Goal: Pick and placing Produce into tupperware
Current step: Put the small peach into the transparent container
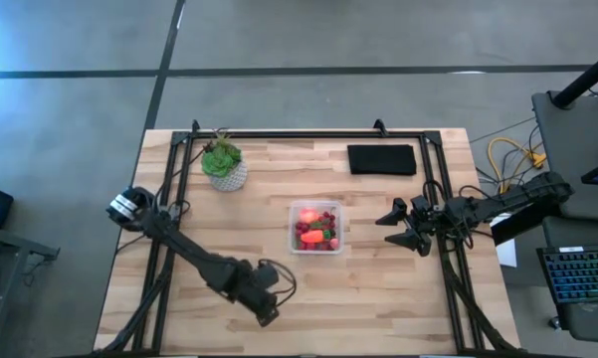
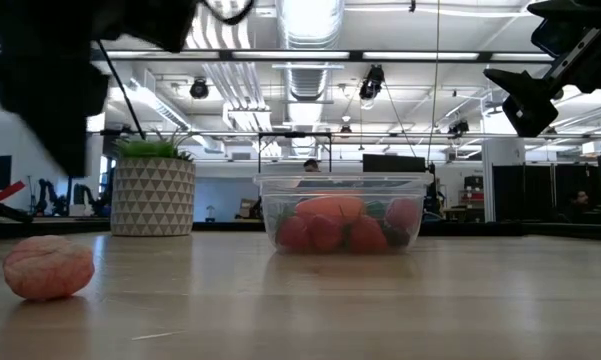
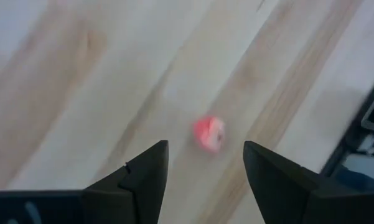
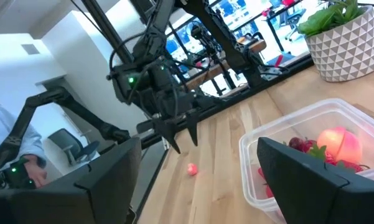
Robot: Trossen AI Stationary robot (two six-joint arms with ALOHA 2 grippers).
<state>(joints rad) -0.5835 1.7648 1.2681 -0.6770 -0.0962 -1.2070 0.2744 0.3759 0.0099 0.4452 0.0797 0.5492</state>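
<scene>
My left gripper (image 3: 205, 165) hangs over bare wood with its jaws apart; a small pink-red piece (image 3: 209, 133) lies just above the gap, untouched. My right gripper (image 1: 406, 227), jaws spread, waits right of the tupperware (image 1: 293, 244) at frame centre, which holds produce.

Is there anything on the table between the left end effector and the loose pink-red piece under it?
No. The left wrist view shows only bare wood between the open left end effector and the pink-red piece.
</scene>
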